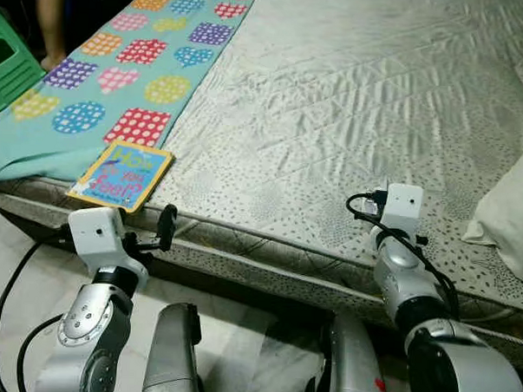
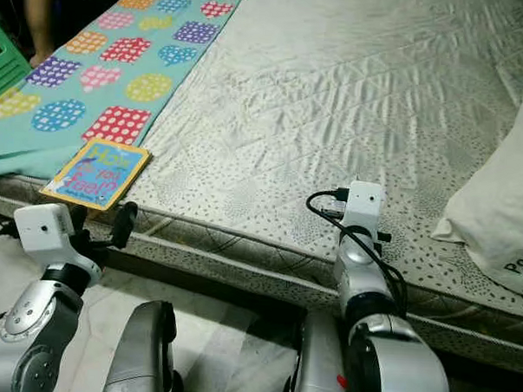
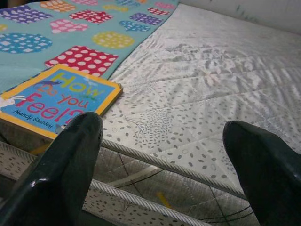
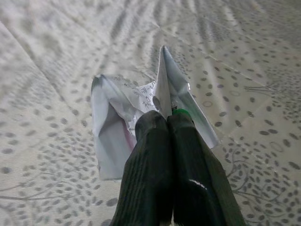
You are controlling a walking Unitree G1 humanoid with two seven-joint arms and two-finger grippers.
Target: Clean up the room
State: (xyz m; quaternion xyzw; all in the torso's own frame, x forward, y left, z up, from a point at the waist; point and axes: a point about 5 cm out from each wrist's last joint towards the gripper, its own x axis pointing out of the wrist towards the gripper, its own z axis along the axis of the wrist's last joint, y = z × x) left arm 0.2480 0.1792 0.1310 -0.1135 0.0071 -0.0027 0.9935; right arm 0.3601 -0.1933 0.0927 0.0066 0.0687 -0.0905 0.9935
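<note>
A square picture book (image 1: 122, 174), blue with a yellow border, lies on the near-left corner of the bed, partly on a teal blanket (image 1: 119, 68) patterned with dotted shapes. My left gripper (image 3: 162, 127) hovers at the mattress edge just right of the book (image 3: 56, 96), open, with nothing between its fingers (image 3: 75, 155). My right gripper (image 4: 167, 115) is held over the grey dotted mattress (image 1: 352, 104) further right, shut on a crumpled white paper wrapper (image 4: 110, 136) that sticks out past its tips.
A white pillow (image 1: 512, 216) rests at the bed's right side. A green stool (image 1: 7, 59) and a person's leg (image 1: 50, 22) are at the far left, beyond the blanket. Pale tiled floor (image 1: 238, 334) lies between me and the bed frame.
</note>
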